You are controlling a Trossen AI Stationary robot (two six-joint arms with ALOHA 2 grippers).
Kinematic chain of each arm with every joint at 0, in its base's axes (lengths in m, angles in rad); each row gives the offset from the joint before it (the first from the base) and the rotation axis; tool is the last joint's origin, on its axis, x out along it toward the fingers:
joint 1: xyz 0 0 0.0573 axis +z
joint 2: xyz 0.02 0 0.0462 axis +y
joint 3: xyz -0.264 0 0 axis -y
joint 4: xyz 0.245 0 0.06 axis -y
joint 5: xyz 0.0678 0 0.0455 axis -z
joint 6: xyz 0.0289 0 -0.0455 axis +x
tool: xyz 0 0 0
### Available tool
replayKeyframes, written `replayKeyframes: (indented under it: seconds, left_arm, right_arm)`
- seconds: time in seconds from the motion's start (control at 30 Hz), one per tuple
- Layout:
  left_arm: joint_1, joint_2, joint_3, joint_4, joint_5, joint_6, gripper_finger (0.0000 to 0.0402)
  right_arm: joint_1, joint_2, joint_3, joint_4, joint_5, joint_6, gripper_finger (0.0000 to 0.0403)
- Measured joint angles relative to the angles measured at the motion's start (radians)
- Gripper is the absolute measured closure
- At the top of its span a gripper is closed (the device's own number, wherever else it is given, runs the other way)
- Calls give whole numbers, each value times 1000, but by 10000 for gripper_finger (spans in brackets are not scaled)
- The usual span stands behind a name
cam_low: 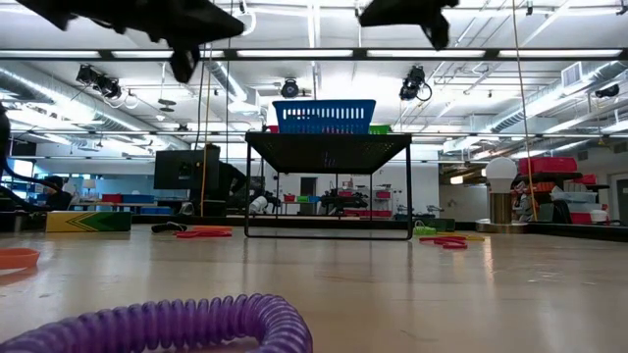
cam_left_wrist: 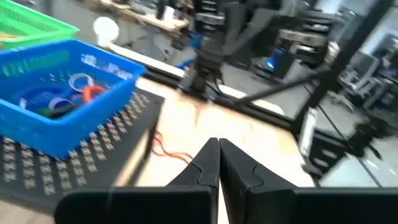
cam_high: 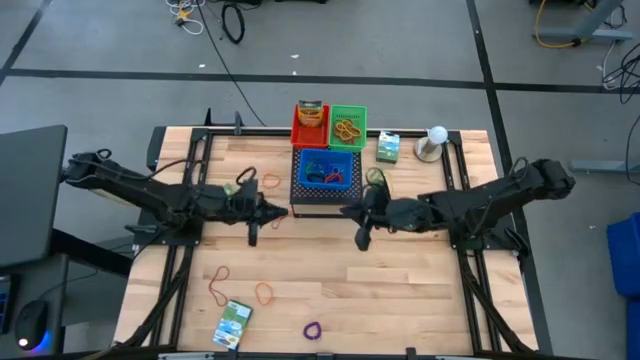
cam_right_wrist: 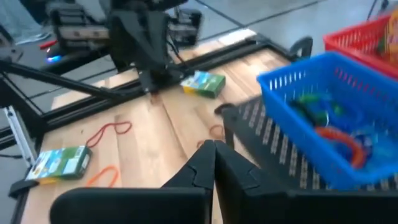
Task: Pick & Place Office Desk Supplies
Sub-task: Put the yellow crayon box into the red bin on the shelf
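left claw (cam_high: 272, 212) together, empty, beside the black perforated box (cam_high: 322, 201) | right claw (cam_high: 352, 210) together, empty | step: between picks, judged | next: open over a loose orange rubber band (cam_high: 265, 293) on the wooden worktop (cam_high: 400, 290) | high and right wrist views show green-white box (cam_high: 231, 324); wrist views show blue basket (cam_left_wrist: 56, 106) contents

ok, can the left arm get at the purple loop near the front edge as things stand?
Probably yes: the purple loop lies alone on bare wood, nothing over it. The left claw sits shut, well back from it.
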Motion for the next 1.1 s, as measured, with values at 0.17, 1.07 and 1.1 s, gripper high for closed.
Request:
replayKeyframes:
  seconds: [0.17,1.07,1.1]
  left_arm:
    - [-115,-42,1,-183,-7,-109,397]
    - [-556,-24,274,-1286,-131,-951,395]
    - [-553,-24,280,-1262,-108,-900,395]
  right_arm:
    - [62,-1,-43,1,8,90,398]
    - [89,3,-62,-31,115,107,392]
    - [86,3,-62,-31,115,105,392]
